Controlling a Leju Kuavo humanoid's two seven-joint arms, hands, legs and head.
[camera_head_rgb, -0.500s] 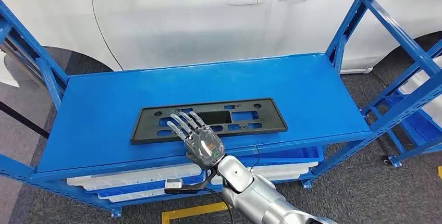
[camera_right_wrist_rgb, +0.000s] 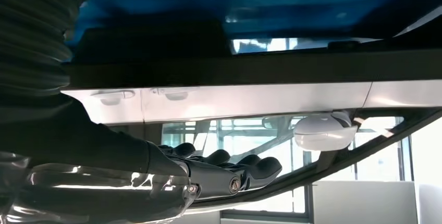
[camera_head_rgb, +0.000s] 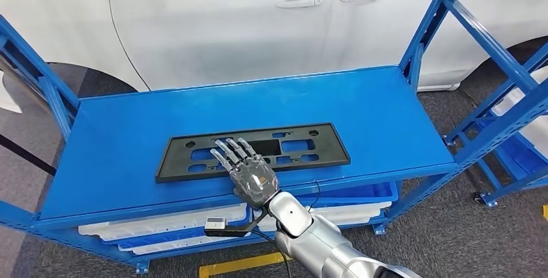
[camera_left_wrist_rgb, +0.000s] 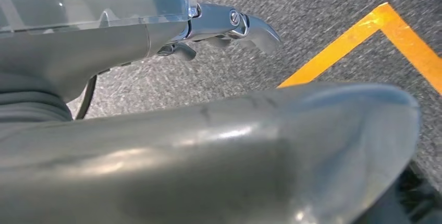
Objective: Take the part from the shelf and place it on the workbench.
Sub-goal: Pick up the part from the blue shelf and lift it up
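Meanwhile, right robot hand stays spread above black part.

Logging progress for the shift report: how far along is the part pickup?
Early. Done: the right hand has reached the shelf, fingers spread flat over the black part. In hand: nothing is gripped yet; the part lies flat on the shelf. Left: grasp it, lift it and carry it to the workbench. The left hand hangs over the floor.
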